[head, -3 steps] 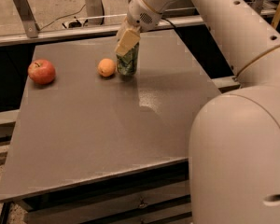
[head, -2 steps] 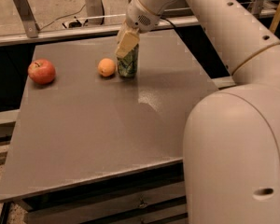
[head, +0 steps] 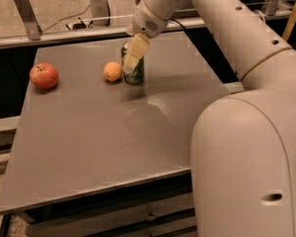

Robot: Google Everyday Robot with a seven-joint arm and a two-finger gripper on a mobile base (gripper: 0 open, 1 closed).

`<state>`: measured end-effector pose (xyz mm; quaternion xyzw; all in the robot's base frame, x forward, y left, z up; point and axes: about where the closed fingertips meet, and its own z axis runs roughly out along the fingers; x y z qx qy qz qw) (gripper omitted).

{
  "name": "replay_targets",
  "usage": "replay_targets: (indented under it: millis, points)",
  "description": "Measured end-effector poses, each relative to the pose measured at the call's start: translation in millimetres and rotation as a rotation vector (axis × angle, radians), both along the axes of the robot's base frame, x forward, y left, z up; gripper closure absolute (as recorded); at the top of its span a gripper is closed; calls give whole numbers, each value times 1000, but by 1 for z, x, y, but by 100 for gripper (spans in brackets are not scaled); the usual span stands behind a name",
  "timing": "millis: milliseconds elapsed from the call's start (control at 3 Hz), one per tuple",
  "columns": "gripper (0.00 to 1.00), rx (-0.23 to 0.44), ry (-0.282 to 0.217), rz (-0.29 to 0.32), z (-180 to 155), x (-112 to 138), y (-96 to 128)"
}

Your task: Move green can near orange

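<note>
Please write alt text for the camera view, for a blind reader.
The gripper is at the top of an upright green can standing beside an orange on a grey table; a red apple lies farther left in the picture.

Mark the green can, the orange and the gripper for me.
green can (head: 136,75): camera view, lower side wall.
orange (head: 112,71): camera view, middle of fruit.
gripper (head: 132,58): camera view, beige end against the can.

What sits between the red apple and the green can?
The orange, right beside the green can, far from the apple; the gripper is at the can. Seen in the camera view.
</note>
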<state>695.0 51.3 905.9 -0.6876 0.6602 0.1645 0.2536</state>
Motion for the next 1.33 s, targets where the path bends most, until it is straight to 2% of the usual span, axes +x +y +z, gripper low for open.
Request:
replay_targets:
  millis: [333,1000,1333]
  points:
    - [0,134,-25,-27,11,1,-16]
    - [0,379,-185,-217,62,-20,-121]
    - [0,397,-215,-295,63,-21,-159]
